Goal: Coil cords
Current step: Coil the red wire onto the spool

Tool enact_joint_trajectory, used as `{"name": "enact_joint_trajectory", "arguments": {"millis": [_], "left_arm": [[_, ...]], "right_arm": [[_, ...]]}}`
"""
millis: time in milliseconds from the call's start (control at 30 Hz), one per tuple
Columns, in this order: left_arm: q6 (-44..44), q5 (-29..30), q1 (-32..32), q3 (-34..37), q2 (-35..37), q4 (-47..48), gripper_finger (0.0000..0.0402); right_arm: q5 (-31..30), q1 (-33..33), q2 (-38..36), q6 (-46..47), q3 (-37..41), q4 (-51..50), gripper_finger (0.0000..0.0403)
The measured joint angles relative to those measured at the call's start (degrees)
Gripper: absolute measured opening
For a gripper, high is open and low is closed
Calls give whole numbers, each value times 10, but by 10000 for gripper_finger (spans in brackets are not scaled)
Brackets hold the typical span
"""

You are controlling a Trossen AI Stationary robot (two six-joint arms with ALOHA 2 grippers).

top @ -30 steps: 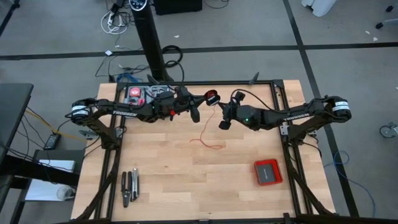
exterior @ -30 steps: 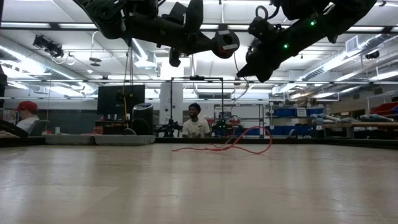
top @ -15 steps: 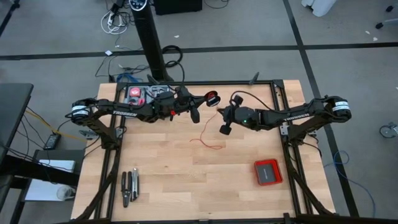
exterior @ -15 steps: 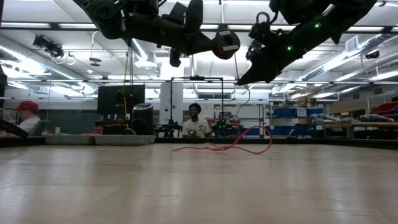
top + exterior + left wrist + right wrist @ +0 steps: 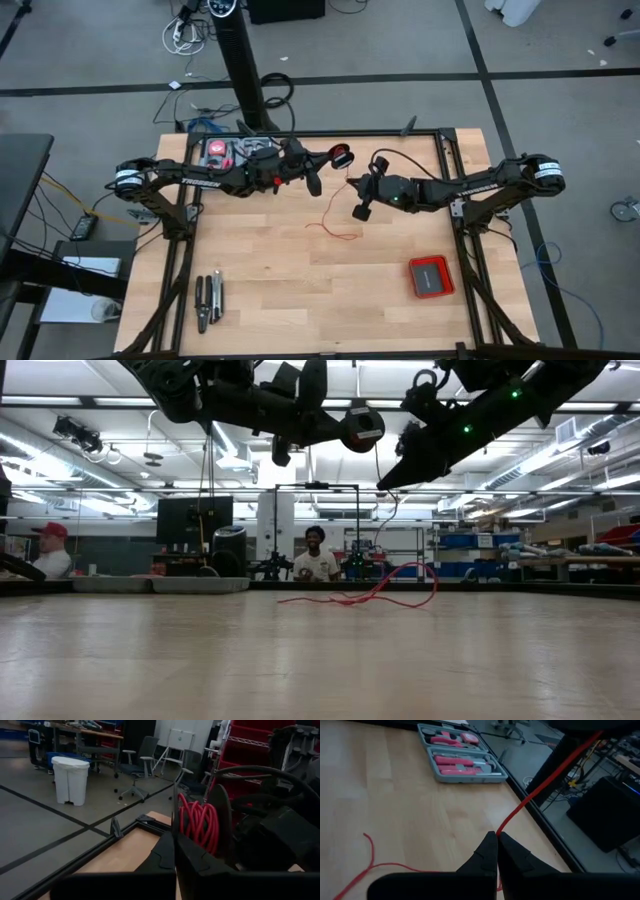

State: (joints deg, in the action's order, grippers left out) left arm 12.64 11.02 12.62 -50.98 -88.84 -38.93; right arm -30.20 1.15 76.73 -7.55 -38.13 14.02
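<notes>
Above the tabletop's (image 5: 250, 270) far edge, the left claw (image 5: 338, 158) is clamped on a black spool (image 5: 222, 827) wound with red wire (image 5: 199, 824). Just beside it, the right claw (image 5: 497, 836) is pinched closed on the same wire, whose loose end lies in squiggles near the tabletop's middle. A red box (image 5: 431, 276) sits toward the near right corner.

Overhead and table-level cameras share the table (image 5: 270, 290); wrist cameras sit close.
</notes>
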Motion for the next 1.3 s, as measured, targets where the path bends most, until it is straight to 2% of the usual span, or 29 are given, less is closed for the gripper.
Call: {"name": "enact_joint_trajectory", "arguments": {"millis": [167, 467, 700, 867, 1000, 1100, 1300], "left_arm": [[11, 3, 0, 0, 0, -9, 0], [11, 9, 0, 0, 0, -6, 0], [-3, 11, 0, 0, 1, 4, 0], [-38, 11, -4, 0, 1, 13, 0], [-56, 9, -6, 0, 3, 32, 0], [-69, 8, -6, 0, 4, 45, 0], [-79, -15, -6, 0, 4, 36, 0]], "right_arm": [[-4, -3, 12, 0, -1, 13, 0], [16, -11, 114, -18, -1, 113, 0], [-2, -18, 100, -60, -1, 132, 5], [-5, -19, 76, -62, -1, 129, 42], [-25, -20, 41, -48, -1, 59, 75], [-31, -19, -7, -28, -1, -18, 84], [18, -13, -86, 33, -1, -189, 84]]}}
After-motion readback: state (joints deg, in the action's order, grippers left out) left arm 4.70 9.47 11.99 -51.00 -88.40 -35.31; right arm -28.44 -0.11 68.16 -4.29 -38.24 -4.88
